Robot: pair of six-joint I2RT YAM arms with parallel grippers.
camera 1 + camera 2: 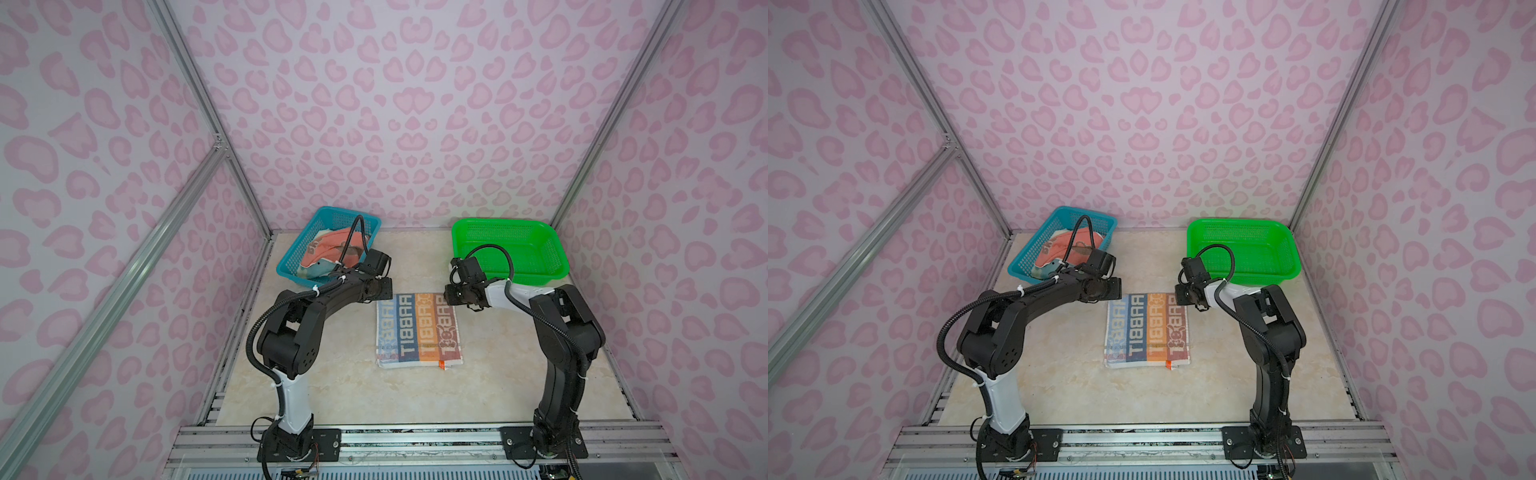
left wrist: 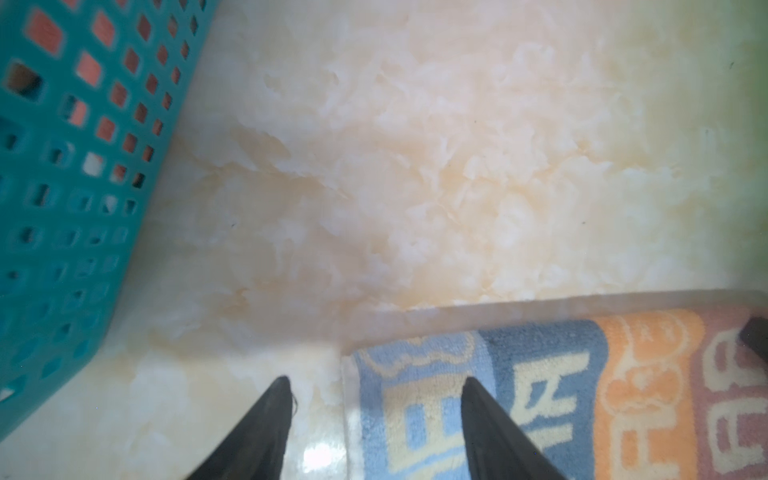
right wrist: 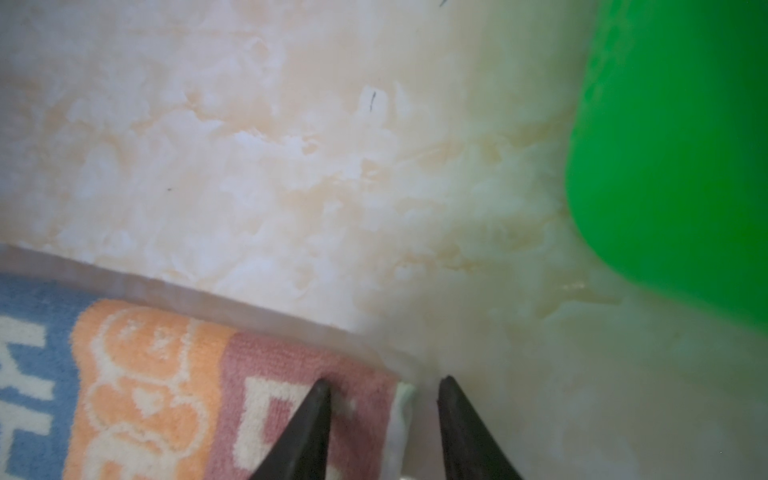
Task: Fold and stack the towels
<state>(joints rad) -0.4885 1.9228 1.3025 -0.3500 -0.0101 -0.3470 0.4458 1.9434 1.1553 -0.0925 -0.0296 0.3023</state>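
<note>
Left gripper (image 2: 376, 386), jaws apart, straddles the far left corner of the striped towel (image 1: 417, 332), which lies flat mid-counter (image 1: 332, 395). The right gripper (image 3: 384, 382) (also apart) straddles its far right corner. Other towels (image 1: 332, 251) sit crumpled in the blue basket (image 1: 291, 269), far left; the green basket (image 1: 536, 277) is far right.

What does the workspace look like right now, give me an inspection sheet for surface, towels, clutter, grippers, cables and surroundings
Surface: marbled tabletop, no spills seen.
Job's things: striped RABBIT towel lies flat at centre; coral towel bunched atop another in the blue basket; green basket holds nothing seen.
Clutter: nothing seen.
Grippers: left gripper open, straddling the striped towel's far left corner; right gripper open, straddling its far right corner.
Cables: black conduit loops over each wrist.
Surroundings: pink heart-print walls, aluminium frame.
</note>
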